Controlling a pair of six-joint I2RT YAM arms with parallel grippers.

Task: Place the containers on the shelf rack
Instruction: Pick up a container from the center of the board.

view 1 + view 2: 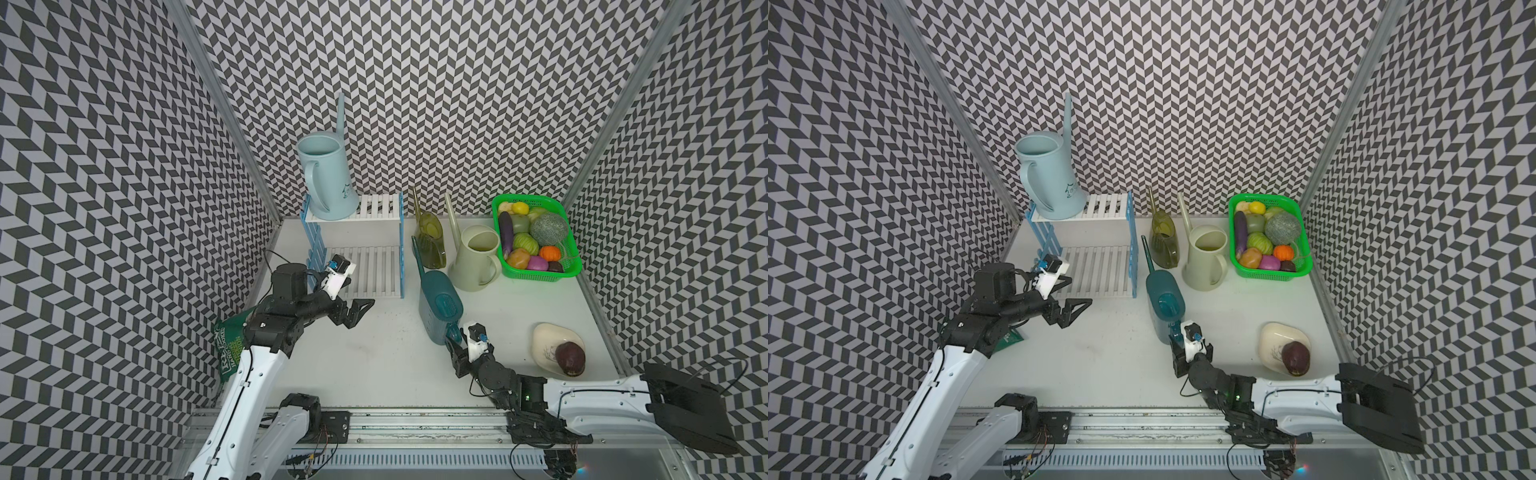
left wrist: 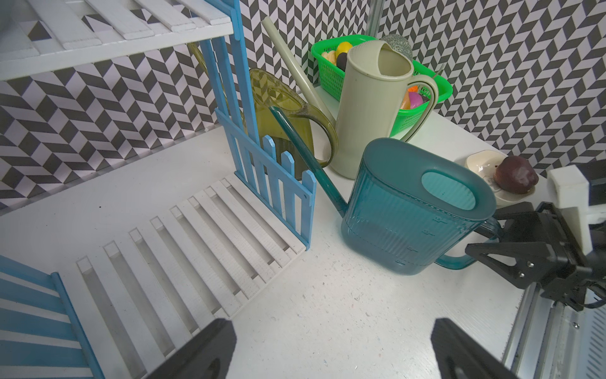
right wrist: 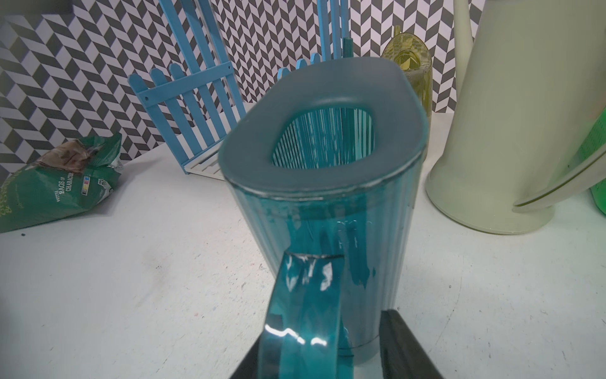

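The left arm (image 1: 245, 386) and right arm (image 1: 582, 390) are white with black joints and cables. The left gripper (image 1: 357, 293) and right gripper (image 1: 454, 337) are black and angular.

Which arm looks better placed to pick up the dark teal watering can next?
Right: the right end effector straddles the handle of the dark teal watering can; the left end effector hangs open and empty by the rack.

left gripper (image 1: 358, 293) open wide, right gripper (image 1: 456, 341) partly open

place: robot lab test cell | signs: chevron-print walls (image 1: 457, 104), aluminium posts (image 1: 228, 112), white tabletop (image 1: 374, 361), left arm (image 1: 249, 386) and right arm (image 1: 582, 386) on a front rail (image 1: 415, 424)
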